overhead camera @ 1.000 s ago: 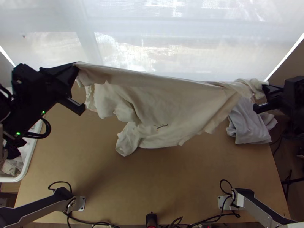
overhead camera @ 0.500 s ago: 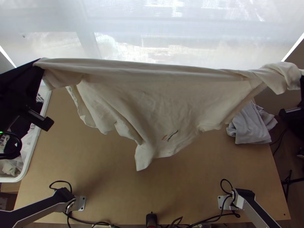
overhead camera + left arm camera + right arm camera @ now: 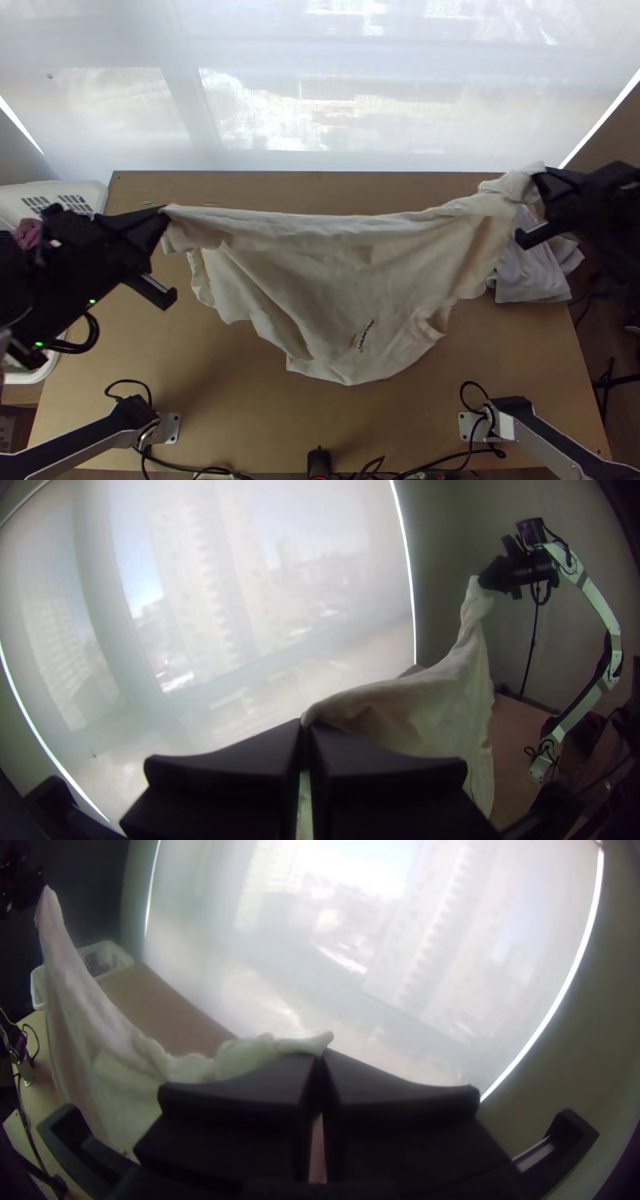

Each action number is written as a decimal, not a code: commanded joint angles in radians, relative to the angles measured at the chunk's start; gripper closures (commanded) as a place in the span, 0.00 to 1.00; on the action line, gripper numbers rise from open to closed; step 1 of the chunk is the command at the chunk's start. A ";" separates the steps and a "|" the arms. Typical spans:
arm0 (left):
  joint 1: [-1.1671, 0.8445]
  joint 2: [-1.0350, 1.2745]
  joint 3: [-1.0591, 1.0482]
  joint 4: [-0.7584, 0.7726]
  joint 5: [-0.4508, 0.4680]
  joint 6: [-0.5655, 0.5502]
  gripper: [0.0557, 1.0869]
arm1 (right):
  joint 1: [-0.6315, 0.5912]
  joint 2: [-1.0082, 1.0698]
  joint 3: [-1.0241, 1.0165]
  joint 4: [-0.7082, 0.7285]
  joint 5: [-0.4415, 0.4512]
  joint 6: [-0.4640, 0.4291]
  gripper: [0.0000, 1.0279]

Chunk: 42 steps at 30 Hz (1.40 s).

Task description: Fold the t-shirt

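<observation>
Cream t-shirt [image 3: 320, 264] slung over the table [image 3: 240, 408], sagging mid-span; folds hide its layout, hem contact unclear. Left end effector [image 3: 162, 211] pinches one upper end, right end effector [image 3: 541, 178] the bunched other. Grey cloth [image 3: 524, 272] by the table's right edge, partly hidden.

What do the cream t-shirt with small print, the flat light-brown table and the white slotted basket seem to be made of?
The t-shirt looks like matte cloth, perhaps cotton: it droops in soft folds. The table seems smooth wood, by its even brown surface; solid or board, I cannot tell. The basket is probably smooth moulded plastic, by its regular slots.
</observation>
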 commanded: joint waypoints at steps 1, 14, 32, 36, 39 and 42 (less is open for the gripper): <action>0.004 0.000 -0.297 0.141 0.017 -0.021 0.96 | 0.083 0.150 -0.134 0.079 -0.010 0.005 0.98; 0.431 0.316 -0.536 0.699 0.142 0.019 0.96 | 0.066 0.544 -0.206 0.405 -0.021 -0.020 0.98; 0.521 0.867 -0.360 1.052 0.132 0.018 0.96 | 0.095 1.059 0.185 0.489 0.021 0.000 0.97; 0.549 0.953 -0.292 1.072 0.105 0.004 0.96 | 0.106 1.125 0.275 0.489 0.059 0.020 0.98; 0.566 1.013 -0.243 1.083 0.086 -0.004 0.96 | 0.117 1.174 0.329 0.489 0.085 0.020 0.97; 0.569 1.066 -0.203 1.087 0.071 -0.002 0.96 | 0.123 1.226 0.377 0.489 0.107 0.022 0.98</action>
